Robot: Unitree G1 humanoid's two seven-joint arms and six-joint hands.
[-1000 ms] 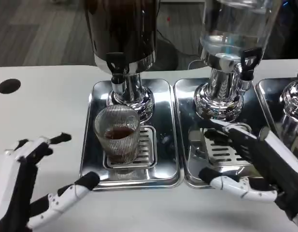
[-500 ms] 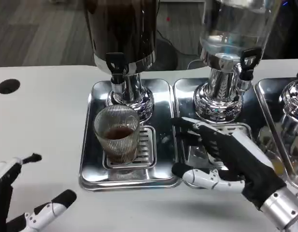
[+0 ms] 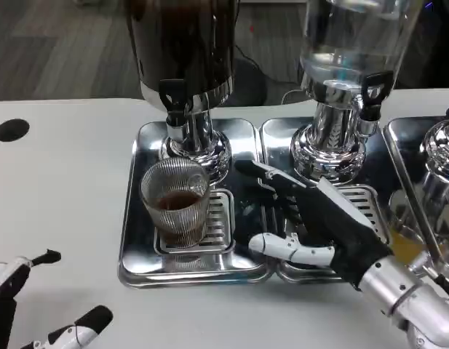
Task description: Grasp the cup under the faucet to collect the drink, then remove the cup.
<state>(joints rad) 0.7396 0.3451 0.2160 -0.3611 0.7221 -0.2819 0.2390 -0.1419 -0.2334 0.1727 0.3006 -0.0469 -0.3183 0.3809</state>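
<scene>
A ribbed clear glass cup (image 3: 176, 201) holding a little dark drink stands on the grate of the left steel tray (image 3: 137, 247), just below the black faucet (image 3: 174, 96) of the dark drink dispenser (image 3: 182, 51). My right hand (image 3: 311, 222) is open, fingers spread, hovering over the seam between the two trays, a short gap to the right of the cup and not touching it. My left hand (image 3: 35, 313) is low at the bottom left corner, open, with its fingers apart over the white table.
A second dispenser with a clear tank (image 3: 351, 43) stands on the middle tray (image 3: 370, 203). A third chrome base (image 3: 442, 160) sits at the far right. A black hole (image 3: 11, 129) marks the table at the left.
My right hand has moved left from the middle tray toward the cup. My left hand has drawn back toward the bottom left corner. The cup has not moved.
</scene>
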